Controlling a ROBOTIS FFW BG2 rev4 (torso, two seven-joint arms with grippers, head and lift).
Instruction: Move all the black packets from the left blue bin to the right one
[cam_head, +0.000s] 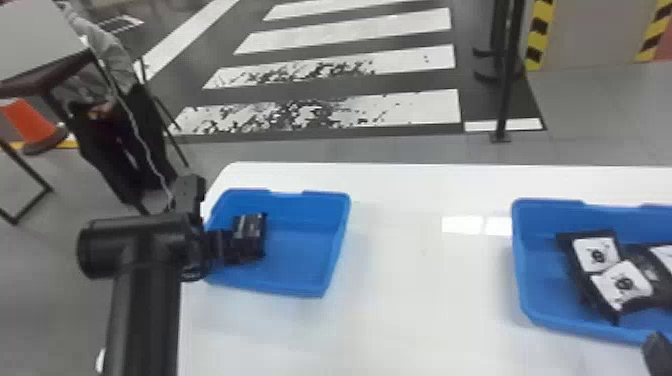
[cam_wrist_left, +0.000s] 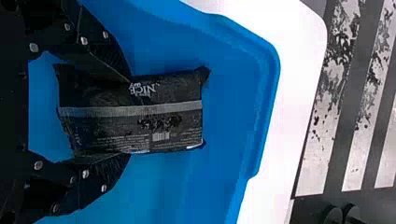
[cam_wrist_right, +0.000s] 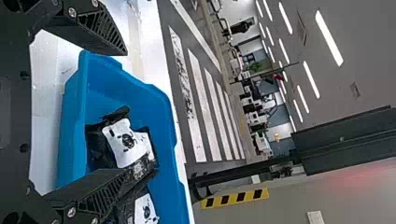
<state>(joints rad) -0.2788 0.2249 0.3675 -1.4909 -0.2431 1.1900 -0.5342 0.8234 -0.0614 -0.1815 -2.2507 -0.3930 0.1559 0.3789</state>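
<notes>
In the head view my left gripper (cam_head: 232, 246) is down inside the left blue bin (cam_head: 312, 294), at a black packet (cam_head: 251, 227). In the left wrist view my left gripper (cam_wrist_left: 130, 117) is closing on this black packet (cam_wrist_left: 173, 126), one finger at each long side; blue bin floor lies around it. At the lower right corner of the head view is part of my right gripper (cam_head: 657, 350), near the right blue bin (cam_head: 520, 260). Several black packets with white labels (cam_head: 596, 254) lie in that bin. In the right wrist view my right gripper (cam_wrist_right: 125, 112) stands open above the packets (cam_wrist_right: 126, 142).
Both bins stand on a white table (cam_head: 425, 280), with a wide gap of tabletop between them. Past the table's far edge stands a black post (cam_head: 506, 90) on the floor. An orange cone (cam_head: 27, 122) is at the far left.
</notes>
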